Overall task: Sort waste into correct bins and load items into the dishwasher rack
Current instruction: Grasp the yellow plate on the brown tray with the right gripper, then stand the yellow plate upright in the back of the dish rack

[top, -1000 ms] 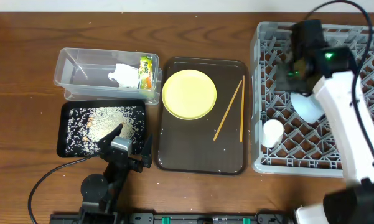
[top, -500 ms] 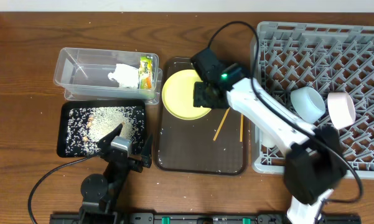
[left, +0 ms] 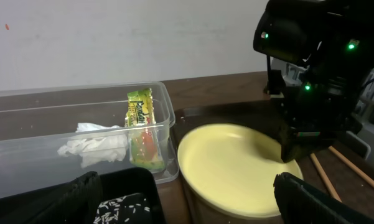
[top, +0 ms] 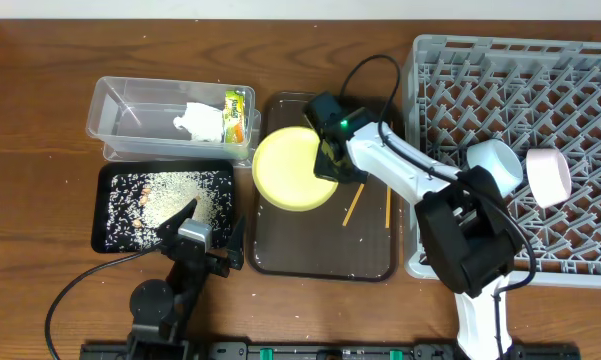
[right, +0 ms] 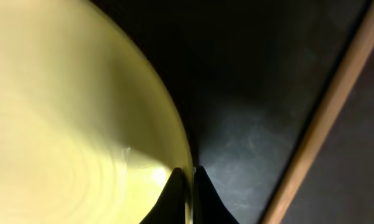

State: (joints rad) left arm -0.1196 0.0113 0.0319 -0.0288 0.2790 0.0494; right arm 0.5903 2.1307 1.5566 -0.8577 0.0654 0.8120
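My right gripper (top: 332, 160) is shut on the right rim of the round yellow plate (top: 290, 168), which is tilted up over the dark brown serving tray (top: 325, 255); the fingers pinch the rim in the right wrist view (right: 188, 186). Two wooden chopsticks (top: 372, 190) lie on that tray. The clear tub (top: 130, 105) holds the white tissue (top: 200, 122) and the snack wrapper (top: 236, 115). The black tray (top: 115, 190) holds rice grains (top: 175, 195). The grey rack (top: 540, 100) holds a light blue bowl (top: 492, 165) and a pink bowl (top: 546, 175). My left gripper (top: 202, 240) is open near the front edge.
The left wrist view shows the tub (left: 81, 124), wrapper (left: 143, 130), tissue (left: 93, 146), plate (left: 236, 168) and the right arm (left: 317, 68) above it. A chopstick (right: 323, 118) crosses the right wrist view. Bare wooden table lies left and front.
The right arm came from the rack to the serving tray, closed on the plate's right rim and shifted the plate left and tilted it. The left arm has not moved.
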